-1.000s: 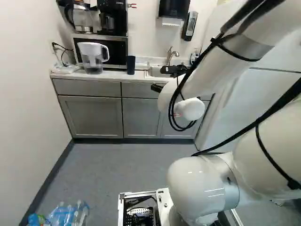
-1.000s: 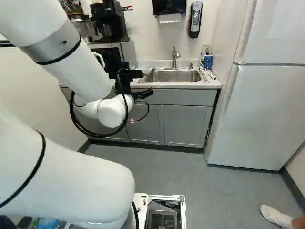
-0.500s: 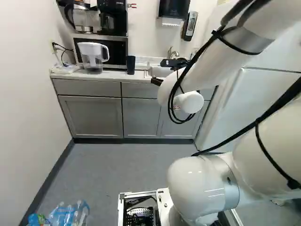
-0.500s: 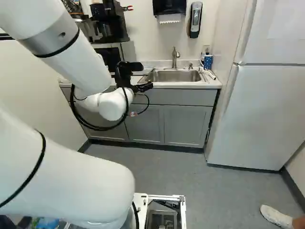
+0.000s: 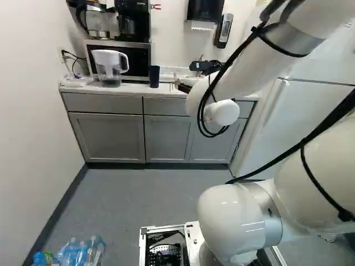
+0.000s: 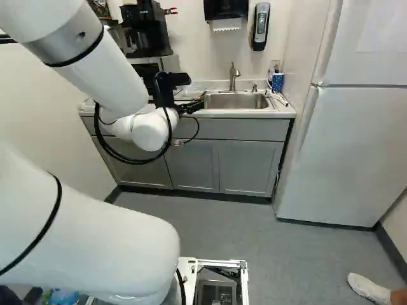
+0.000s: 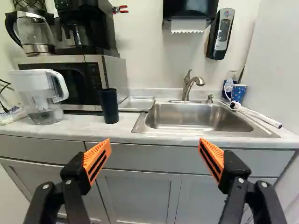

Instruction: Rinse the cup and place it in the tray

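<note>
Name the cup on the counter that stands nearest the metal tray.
The plain dark cup, between the water pitcher and the metal tray; the spotted blue cup stands across the sink.

Here's the white counter (image 7: 84, 128): clear pitcher (image 7: 39, 93) and silver microwave (image 7: 114, 70) left, dark tapered cup (image 7: 109, 107), shallow metal tray (image 7: 136, 104), spotted blue cup (image 7: 238, 94) far right.

There is a gap on each side of the tall, dark, round cup (image 7: 109, 106): one to the clear jug with a white handle (image 7: 41, 100), one to the shallow metal tray (image 7: 187, 114). The big silver and black microwave (image 7: 113, 70) blocks the way behind. The curved silver tap (image 7: 187, 88) sticks up.
</note>
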Tool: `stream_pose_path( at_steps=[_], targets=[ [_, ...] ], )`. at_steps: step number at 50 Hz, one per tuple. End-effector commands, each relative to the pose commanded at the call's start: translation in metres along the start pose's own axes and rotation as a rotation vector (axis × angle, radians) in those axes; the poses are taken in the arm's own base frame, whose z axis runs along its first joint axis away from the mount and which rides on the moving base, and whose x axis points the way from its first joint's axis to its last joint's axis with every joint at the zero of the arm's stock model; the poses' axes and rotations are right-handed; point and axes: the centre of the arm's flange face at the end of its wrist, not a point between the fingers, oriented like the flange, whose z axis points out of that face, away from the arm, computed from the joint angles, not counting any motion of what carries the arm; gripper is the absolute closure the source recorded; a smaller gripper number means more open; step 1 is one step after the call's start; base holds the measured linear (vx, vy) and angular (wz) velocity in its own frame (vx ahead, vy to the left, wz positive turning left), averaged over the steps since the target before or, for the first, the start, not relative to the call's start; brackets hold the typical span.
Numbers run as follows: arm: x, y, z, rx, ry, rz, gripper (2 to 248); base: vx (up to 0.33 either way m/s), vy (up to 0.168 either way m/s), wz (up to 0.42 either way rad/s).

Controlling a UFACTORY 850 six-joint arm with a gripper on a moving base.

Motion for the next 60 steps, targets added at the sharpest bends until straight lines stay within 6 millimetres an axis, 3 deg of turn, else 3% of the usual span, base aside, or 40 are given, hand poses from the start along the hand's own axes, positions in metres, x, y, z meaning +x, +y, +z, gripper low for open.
stream_pose_path(
  at_steps=[60],
  targets=[
    [0.056, 0.000, 0.031, 0.000, 0.017, 0.000, 3, 0.000, 0.000, 0.000]
  ],
)
